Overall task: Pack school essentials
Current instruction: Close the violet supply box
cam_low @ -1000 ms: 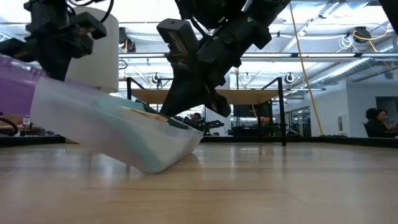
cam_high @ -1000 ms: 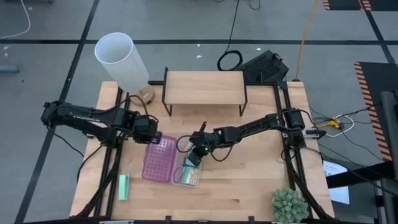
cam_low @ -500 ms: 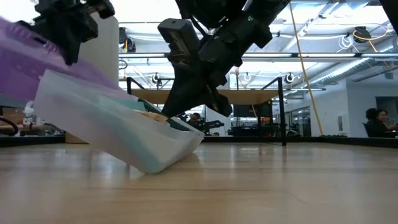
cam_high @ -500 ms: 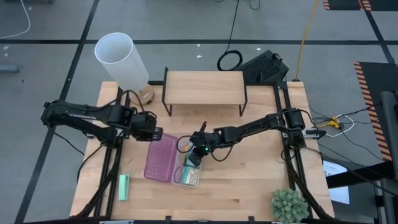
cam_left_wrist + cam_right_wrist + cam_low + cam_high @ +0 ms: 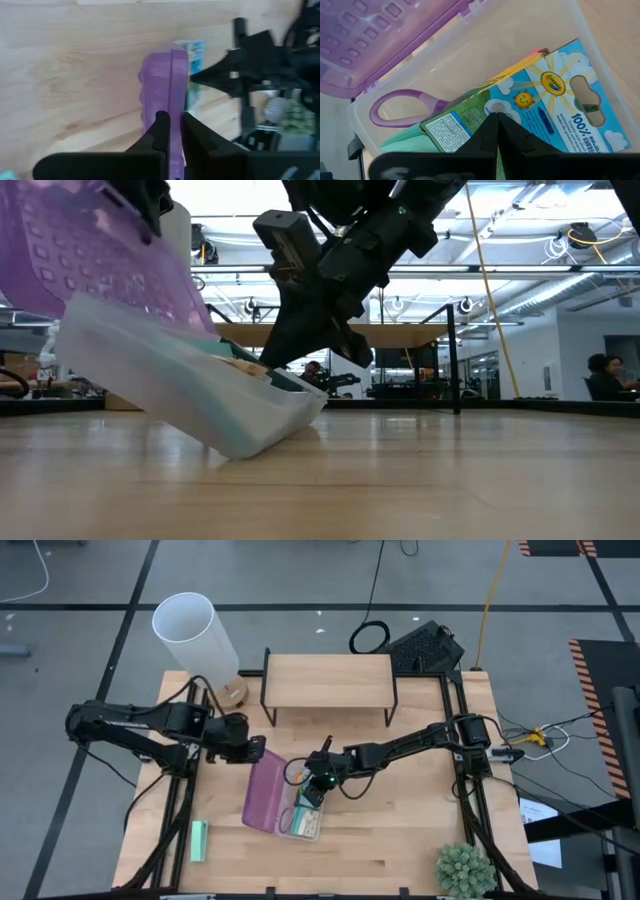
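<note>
left hand (image 5: 252, 752): fingers pinched shut, mid-table left | right hand (image 5: 312, 792): fingers seemingly together, reaching to table centre

The school things sit packed in the clear half of the case: a green-and-blue crayon packet (image 5: 520, 115) lies tilted on top, its sky-and-sun front facing up and its printed green end pointing toward the hinge. Beneath it a pair of purple scissors (image 5: 405, 106) shows only one looped handle, lying flat against the clear floor near the hinge side. A sliver of orange and pink, likely pencils (image 5: 532, 54), peeks out along the packet's far edge, mostly hidden.
</note>
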Motion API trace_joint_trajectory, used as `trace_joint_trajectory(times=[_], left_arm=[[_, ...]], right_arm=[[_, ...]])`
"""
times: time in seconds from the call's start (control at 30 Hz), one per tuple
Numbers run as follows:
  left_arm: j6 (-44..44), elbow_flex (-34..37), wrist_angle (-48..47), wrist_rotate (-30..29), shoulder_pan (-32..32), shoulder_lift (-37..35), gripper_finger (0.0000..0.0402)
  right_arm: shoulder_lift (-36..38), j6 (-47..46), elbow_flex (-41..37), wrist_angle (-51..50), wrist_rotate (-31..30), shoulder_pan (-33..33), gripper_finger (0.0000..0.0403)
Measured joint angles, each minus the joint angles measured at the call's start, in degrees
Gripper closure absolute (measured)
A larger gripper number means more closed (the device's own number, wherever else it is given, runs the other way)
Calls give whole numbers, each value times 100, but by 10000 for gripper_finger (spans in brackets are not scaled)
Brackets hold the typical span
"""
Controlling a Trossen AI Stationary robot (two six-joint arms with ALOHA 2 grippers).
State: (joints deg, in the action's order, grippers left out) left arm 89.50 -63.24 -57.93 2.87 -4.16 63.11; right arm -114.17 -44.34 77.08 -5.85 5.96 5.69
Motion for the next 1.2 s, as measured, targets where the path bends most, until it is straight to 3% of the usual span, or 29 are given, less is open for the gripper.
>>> trace_joint_trajectory(times=[0.2, 0.47, 0.87, 1.2], left_arm=[[130, -7, 690, -51, -2, 0, 368], [86, -18, 1523, -784, -9, -4, 356], [-759, 1, 1416, -1082, -575, 299, 359], [-471, 2, 1570, -1105, -1120, 1087, 315]], right_arm=[[-9, 0, 0, 31, -41, -12, 403], [-22, 0, -20, 30, -141, -36, 403], [119, 261, -13, -14, 188, -76, 403], [614, 491, -2, -875, 342, -164, 403]])
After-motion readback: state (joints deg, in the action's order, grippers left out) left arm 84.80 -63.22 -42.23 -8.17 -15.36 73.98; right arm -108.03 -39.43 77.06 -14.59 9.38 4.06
